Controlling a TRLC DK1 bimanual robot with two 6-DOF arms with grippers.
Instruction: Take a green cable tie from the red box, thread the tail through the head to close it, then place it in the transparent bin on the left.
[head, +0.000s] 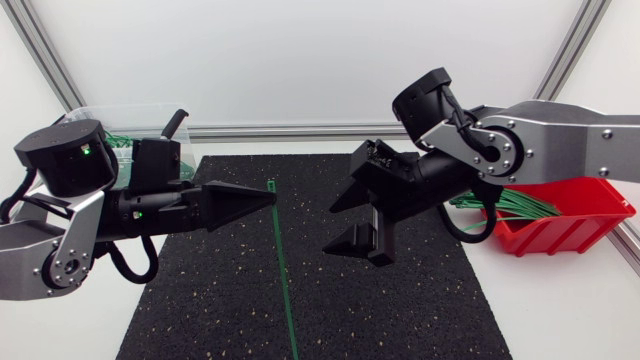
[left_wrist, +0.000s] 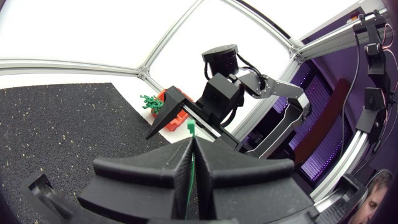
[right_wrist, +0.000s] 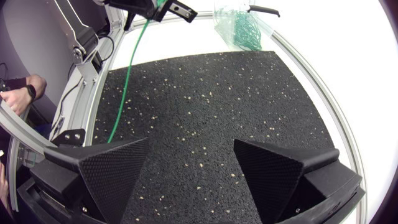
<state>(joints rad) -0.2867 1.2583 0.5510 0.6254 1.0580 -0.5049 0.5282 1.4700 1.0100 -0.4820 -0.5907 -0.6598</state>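
While the green cable tie is pinched near its head between the pressed-together fingers of the left gripper, its long tail is seen hanging straight and unlooped in front of the black mat, down to the lower edge of the head view. Where the tail ends cannot be told.

In the left wrist view, the tie's small head is shown poking out just past the tips of the left gripper, with the strip running back through the narrow seam between the 2 fingers.

The right gripper is held near the middle of the mat, a little apart from the tie, with its 2 wedge fingers spread wide and nothing between them. From the right wrist view, only bare mat is seen between those open fingers, and the tie is seen as a thin green line ahead of the right gripper.

The red box is placed at the table's right side, beyond the mat's edge, with a bundle of green ties sticking out of it. The transparent bin stands at the far left, behind the left arm, and more green ties are visible inside it.
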